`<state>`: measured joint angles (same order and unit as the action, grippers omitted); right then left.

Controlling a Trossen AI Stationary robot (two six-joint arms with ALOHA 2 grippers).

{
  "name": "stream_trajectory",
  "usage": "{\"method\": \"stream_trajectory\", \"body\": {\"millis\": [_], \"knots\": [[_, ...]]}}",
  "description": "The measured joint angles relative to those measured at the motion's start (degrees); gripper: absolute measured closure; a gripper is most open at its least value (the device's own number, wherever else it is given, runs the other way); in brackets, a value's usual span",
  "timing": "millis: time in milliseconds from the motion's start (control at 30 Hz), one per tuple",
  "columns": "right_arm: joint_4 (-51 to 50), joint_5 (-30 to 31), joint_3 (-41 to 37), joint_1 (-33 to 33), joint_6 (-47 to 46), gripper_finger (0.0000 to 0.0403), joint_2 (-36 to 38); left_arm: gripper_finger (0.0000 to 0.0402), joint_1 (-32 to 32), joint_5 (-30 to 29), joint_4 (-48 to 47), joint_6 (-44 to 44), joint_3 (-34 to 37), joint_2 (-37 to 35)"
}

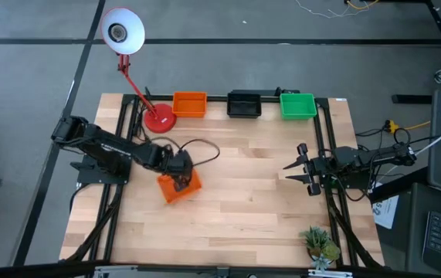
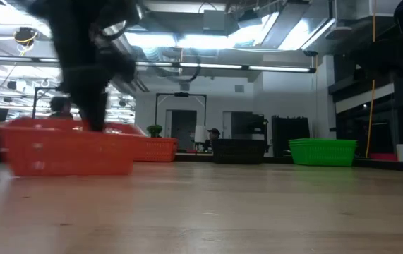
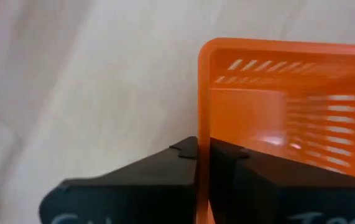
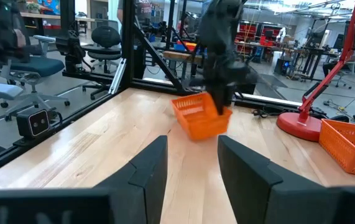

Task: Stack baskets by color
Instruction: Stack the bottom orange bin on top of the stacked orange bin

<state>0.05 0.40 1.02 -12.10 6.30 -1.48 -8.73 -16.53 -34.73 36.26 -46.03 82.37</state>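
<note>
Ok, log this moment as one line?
left gripper: shut on orange basket wall | right gripper: open, idle at right edge | stacks: none yet

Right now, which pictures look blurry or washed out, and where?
Low view: the left arm is a smeared dark shape over the orange basket, with bright ceiling lights. Left wrist view: the table looks soft and pale. High view: sharp throughout.

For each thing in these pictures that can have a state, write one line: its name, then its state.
Left gripper: shut on the loose orange perforated plastic basket, pinching its wall.
Right gripper: open, empty, at the table's right edge.
Orange basket at the back: upright, untouched.
Black plastic basket: upright, untouched.
Green plastic basket: upright, untouched.
Red-based desk lamp: standing.
</note>
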Motion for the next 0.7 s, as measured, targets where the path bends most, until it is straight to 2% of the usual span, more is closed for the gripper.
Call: {"method": "stream_trajectory", "body": {"millis": [200,400,533,700], "knots": [[0.00,0.00,0.00,-0.02,-0.02,0.0260,0.00,0.0401,7.33,-0.25,-0.94,-17.59,-11.48,0.02],[-0.02,0.00,0.00,-0.01,0.00,0.0260,0.00,0.0401,19.09,-4.32,-4.92,-34.90,-22.30,0.02],[0.00,0.00,0.00,-0.02,-0.01,0.0260,0.00,0.0401,28.88,-3.85,-4.82,-44.88,-25.55,0.00],[-0.02,0.00,0.00,-0.01,-0.01,0.0260,0.00,0.0401,40.60,-3.31,-4.33,-61.29,-25.70,0.54]]}}
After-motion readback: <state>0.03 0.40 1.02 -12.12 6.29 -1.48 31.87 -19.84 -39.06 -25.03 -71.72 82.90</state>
